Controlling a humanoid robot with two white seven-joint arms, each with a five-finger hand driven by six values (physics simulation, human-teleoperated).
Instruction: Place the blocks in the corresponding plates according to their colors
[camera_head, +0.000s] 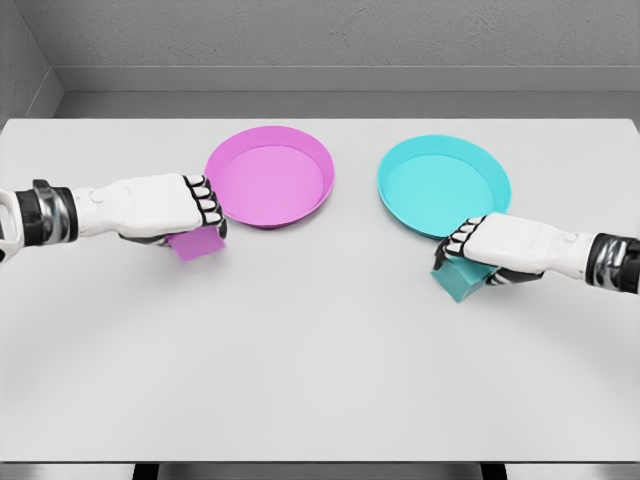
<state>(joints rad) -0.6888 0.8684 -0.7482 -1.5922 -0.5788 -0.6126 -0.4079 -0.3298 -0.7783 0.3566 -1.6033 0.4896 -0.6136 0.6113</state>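
Table (320, 380): white, flat, holding two plates and two blocks.

Pink plate (270, 177): at 11 o'clock from the table's middle, nothing in it.

Teal plate (443, 185): at 1 o'clock from the table's middle, nothing in it; well apart from the pink plate.

Pink block (197, 243): just outside the pink plate's rim at its 8 o'clock, tilted, mostly showing below the fingers.

Teal block (457, 279): just outside the teal plate's rim at its 6 o'clock, tilted, partly hidden by the hand.

Left hand (165, 208): arm enters from 9 o'clock; fingers curled round the pink block, clamping it from above. Whether the block is off the table cannot be told.

Right hand (505, 248): arm enters from 3 o'clock; fingers curled over the teal block's top, pinching it.

Risks, as judged:
- Each block sits low in its grasp, with much of it outside the fingers. A quick swing could let it rotate or slip out short of the plate.
- Both plates have raised rims close to the hands. A carry made too low would knock a rim and shove the plate.
- Released while tilted, a block could land on an edge and tumble over the rim.
- Colours already match by side; crossing arms would invite a collision.
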